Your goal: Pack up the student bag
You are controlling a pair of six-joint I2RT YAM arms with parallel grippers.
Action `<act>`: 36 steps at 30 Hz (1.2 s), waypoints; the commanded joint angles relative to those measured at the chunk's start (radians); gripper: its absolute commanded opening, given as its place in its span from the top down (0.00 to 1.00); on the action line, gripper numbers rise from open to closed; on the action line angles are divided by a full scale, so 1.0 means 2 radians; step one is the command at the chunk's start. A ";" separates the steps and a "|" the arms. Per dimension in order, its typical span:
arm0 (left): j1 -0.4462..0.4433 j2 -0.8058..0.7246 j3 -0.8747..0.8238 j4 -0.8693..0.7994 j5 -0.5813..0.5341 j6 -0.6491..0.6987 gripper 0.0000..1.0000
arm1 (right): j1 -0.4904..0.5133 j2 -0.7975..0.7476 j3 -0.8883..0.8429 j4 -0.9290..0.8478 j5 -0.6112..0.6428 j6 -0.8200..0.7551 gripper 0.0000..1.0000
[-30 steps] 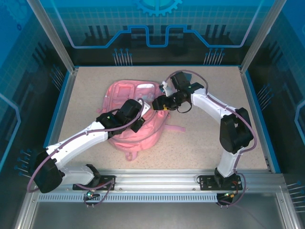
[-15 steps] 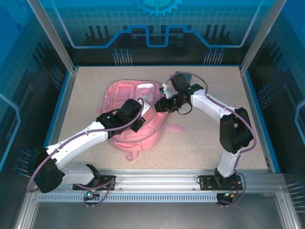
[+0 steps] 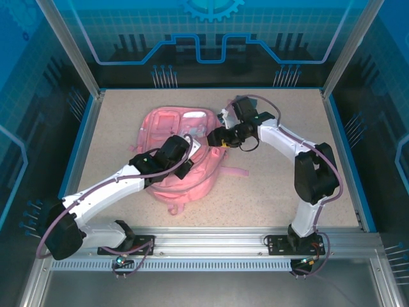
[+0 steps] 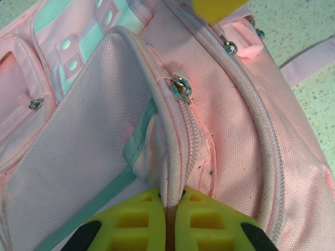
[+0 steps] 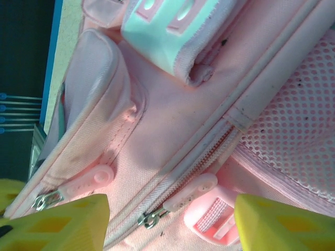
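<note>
**Pink student bag (image 3: pixel 167 123) on a speckled tabletop (image 3: pixel 275 185), partly covered by an arm**

From above, the left arm (image 3: pixel 108 188) lay across the student bag and hid its middle. Where either tool met the fabric was hard to make out there. Closer in, the left tool (image 4: pixel 170 201) was pinched together on a piped seam below a zip slider (image 4: pixel 181 86). The right tool (image 5: pixel 170 214) stood apart over a zip (image 5: pixel 209 151), its yellow fingers (image 5: pixel 63 225) cut off by the frame edge. The bag lay left of centre on the beige tabletop, enclosed by blue patterned panels (image 3: pixel 211 38) and aluminium posts (image 3: pixel 70 48).
</note>
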 commanded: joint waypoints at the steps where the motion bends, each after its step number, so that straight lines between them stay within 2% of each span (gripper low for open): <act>1: 0.023 -0.040 -0.017 0.017 -0.019 0.015 1.00 | 0.000 0.013 0.005 0.007 -0.053 -0.052 0.34; 6: 0.042 -0.062 -0.017 0.000 -0.014 0.014 1.00 | 0.009 0.039 0.029 0.005 -0.102 -0.088 0.36; 13: 0.058 -0.087 -0.017 -0.023 0.009 0.021 1.00 | 0.013 0.085 0.080 -0.010 -0.109 -0.104 0.37; 25: 0.065 -0.090 -0.020 -0.016 0.024 0.020 1.00 | 0.020 0.080 0.080 -0.024 -0.175 -0.149 0.59; 36: 0.065 -0.087 -0.020 -0.014 0.027 0.017 1.00 | 0.021 0.073 0.067 -0.031 -0.180 -0.159 0.67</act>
